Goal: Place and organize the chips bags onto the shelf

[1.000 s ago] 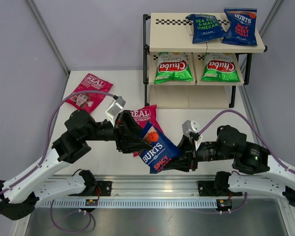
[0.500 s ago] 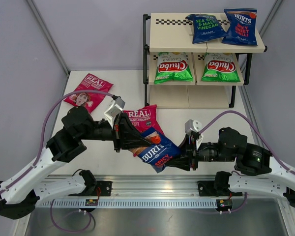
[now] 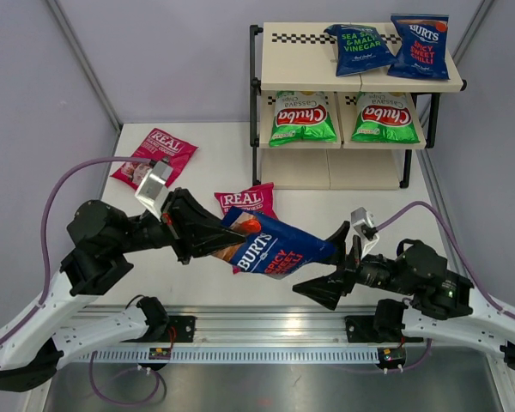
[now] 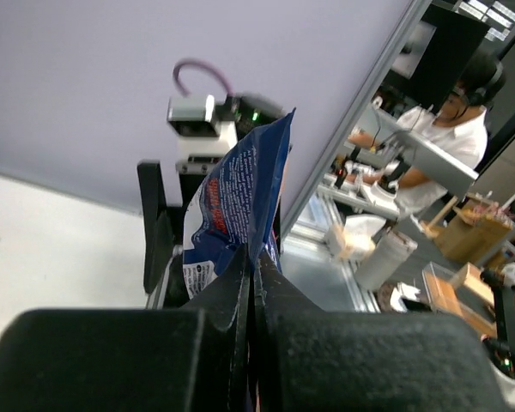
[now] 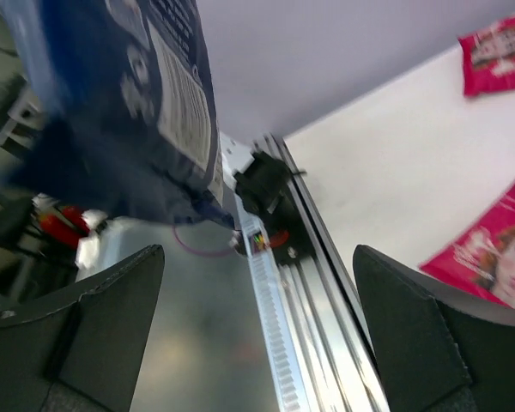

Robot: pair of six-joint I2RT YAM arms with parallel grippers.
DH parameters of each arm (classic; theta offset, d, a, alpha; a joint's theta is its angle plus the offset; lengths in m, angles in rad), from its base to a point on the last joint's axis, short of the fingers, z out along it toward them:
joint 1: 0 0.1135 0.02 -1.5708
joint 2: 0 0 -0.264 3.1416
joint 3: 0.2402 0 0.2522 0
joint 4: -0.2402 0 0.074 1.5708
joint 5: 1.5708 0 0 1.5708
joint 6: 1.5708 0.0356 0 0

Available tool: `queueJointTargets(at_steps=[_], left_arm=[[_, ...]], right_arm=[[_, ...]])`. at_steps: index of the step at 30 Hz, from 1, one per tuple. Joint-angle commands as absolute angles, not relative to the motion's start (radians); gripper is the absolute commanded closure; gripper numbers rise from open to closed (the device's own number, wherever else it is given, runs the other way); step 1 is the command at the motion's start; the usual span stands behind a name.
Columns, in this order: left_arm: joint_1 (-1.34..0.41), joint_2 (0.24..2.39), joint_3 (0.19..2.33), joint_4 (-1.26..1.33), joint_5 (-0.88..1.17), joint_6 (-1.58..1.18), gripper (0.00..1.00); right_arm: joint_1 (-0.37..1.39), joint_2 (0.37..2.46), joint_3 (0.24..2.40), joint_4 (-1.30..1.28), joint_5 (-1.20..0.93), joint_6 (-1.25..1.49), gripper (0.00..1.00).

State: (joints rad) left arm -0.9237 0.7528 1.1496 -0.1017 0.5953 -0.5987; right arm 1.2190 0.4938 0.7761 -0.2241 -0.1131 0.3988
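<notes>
A dark blue BURTS chips bag [image 3: 279, 249] hangs above the table's front, pinched at its left end by my left gripper [image 3: 230, 238], which is shut on it. The left wrist view shows the bag [image 4: 240, 193] rising from the shut jaws [image 4: 253, 268]. My right gripper [image 3: 327, 264] stands wide open just right of the bag, not touching it. Its wrist view shows the bag [image 5: 146, 94] above empty fingers [image 5: 257, 322]. Two pink REAL bags [image 3: 154, 157] [image 3: 247, 202] lie on the table. The shelf [image 3: 300, 64] holds two blue bags [image 3: 360, 47] on top and two Chuba bags [image 3: 302, 118] on the middle board.
The shelf's bottom board [image 3: 326, 167] shows bare beige. The left third of the top board carries nothing. The metal rail [image 3: 266, 326] with the arm bases runs along the near edge. Grey walls close in the left and right sides.
My left gripper closed on the BURTS bag and drew it left and up. My right gripper let go of the bag, opened wide and backed off to the right.
</notes>
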Motion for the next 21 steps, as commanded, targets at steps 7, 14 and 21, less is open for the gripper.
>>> queueJointTargets(at_steps=[7, 14, 21], left_arm=[[-0.928, 0.747, 1.049, 0.222, 0.439, -0.857, 1.0], [-0.927, 0.749, 0.999, 0.279, 0.397, -0.943, 1.0], [-0.927, 0.753, 0.954, 0.365, 0.419, -1.005, 1.0]], right_arm=[[1.221, 0.491, 0.624, 0.403, -0.117, 0.548, 0.03], [1.221, 0.5, 0.6, 0.538, -0.019, 0.538, 0.09], [1.223, 0.517, 0.598, 0.555, 0.061, 0.526, 0.2]])
